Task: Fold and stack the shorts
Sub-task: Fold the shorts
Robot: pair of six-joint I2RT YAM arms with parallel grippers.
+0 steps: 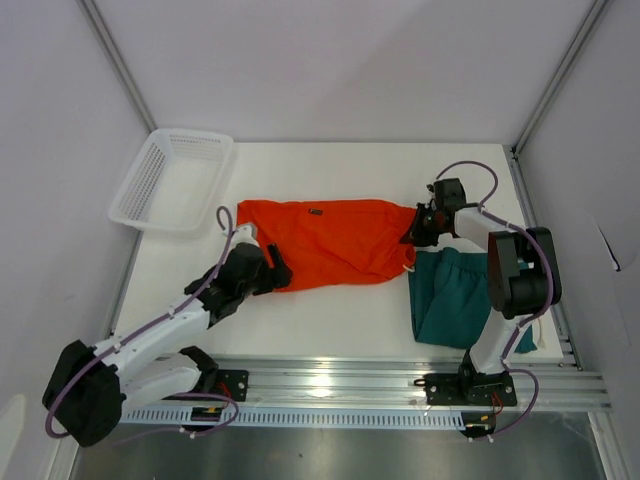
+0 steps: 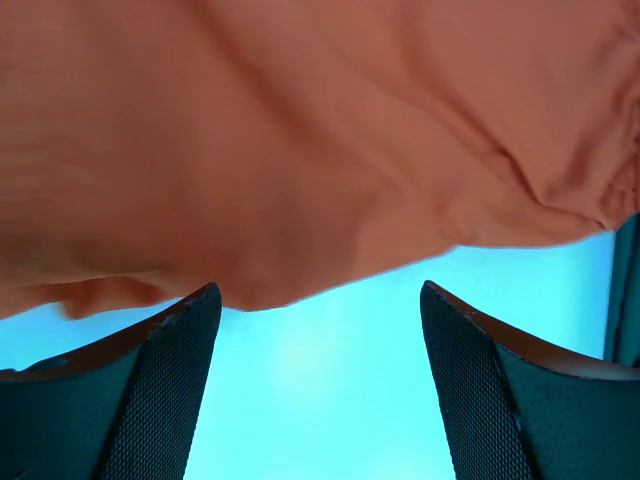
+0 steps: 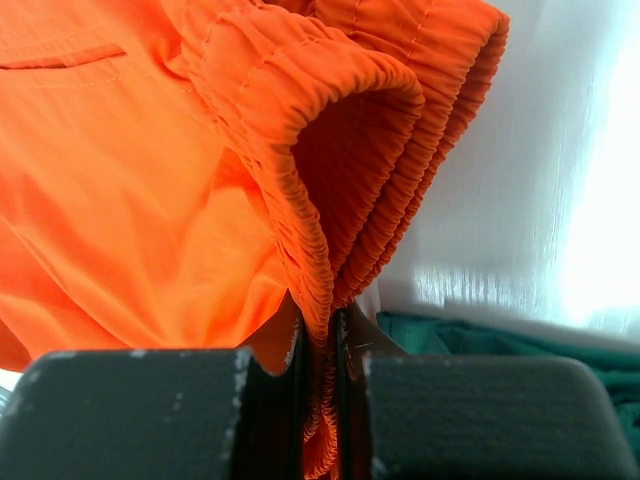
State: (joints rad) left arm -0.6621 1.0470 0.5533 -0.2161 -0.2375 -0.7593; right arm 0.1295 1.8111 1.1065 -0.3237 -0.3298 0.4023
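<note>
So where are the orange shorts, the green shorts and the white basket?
orange shorts (image 1: 325, 240): overhead view, middle of the spread fabric.
green shorts (image 1: 450, 300): overhead view, middle of the fabric.
white basket (image 1: 138, 185): overhead view, its left mesh wall.

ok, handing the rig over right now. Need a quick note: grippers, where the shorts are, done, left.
Left gripper: open and empty, at the near-left edge of the orange shorts.
Right gripper: shut on the orange shorts' elastic waistband, at their right end.
Orange shorts: stretched out across the middle of the table.
Green shorts: lying compact at the near right, partly hidden by the right arm.
Done: the green pair looks folded, though I can't confirm it. Nothing is stacked.
Left: fold the orange pair, then stack the two.
</note>
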